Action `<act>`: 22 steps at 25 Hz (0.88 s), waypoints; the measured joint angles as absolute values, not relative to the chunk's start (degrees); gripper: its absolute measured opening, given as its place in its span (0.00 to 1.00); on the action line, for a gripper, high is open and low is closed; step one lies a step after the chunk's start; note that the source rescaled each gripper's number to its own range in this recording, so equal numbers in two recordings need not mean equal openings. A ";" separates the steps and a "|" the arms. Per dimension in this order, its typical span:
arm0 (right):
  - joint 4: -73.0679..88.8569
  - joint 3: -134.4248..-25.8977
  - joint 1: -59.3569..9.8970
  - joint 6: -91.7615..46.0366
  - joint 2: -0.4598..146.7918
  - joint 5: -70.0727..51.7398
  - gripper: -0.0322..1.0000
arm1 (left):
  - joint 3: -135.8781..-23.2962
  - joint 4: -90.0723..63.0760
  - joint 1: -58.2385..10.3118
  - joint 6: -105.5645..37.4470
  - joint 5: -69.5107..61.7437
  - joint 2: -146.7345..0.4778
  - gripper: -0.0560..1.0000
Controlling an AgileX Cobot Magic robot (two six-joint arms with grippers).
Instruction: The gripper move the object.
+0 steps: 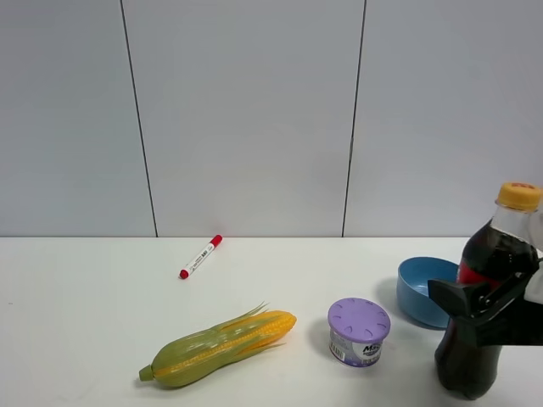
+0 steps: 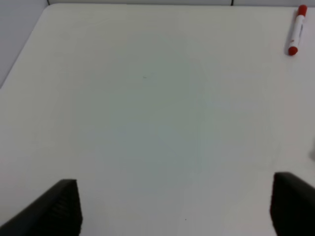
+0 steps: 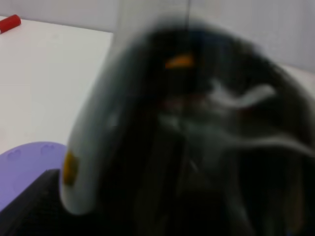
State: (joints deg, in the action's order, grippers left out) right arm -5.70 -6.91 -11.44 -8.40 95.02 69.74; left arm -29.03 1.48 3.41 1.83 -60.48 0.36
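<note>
Tall clear plastic cola bottle [image 1: 495, 250], holding dark liquid under a yellow-orange cap, stands at the front right of the white table [image 1: 85, 322], pinched by the black right gripper [image 1: 472, 303]. Just behind: blue bowl [image 1: 422, 292], empty. Left of it: small closed purple-lidded tin [image 1: 359, 332]. The left gripper [image 2: 177, 206] is spread.

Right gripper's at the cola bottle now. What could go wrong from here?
1. The cola bottle is tall, and the right gripper sits around its middle; it might tip or slip when moved.
2. The blue bowl and purple-lidded tub stand close by; a leftward sweep could knock them.
3. The right wrist view is blurred, so the grip cannot be checked.
</note>
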 joint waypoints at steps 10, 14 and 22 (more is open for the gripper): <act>-6.13 -6.87 -11.44 -7.49 91.75 69.64 0.51 | -29.03 1.48 3.41 1.83 -60.48 0.36 1.00; -6.28 -6.80 -11.44 -6.82 88.17 69.70 0.56 | -29.03 1.48 3.41 1.83 -60.48 0.36 1.00; -5.08 -6.74 -11.44 -5.71 82.11 69.70 0.66 | -29.03 1.48 3.41 1.83 -60.48 0.36 1.00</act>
State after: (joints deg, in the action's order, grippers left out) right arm -5.08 -6.74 -11.44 -5.71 82.11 69.70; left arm -29.03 1.48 3.41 1.83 -60.48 0.36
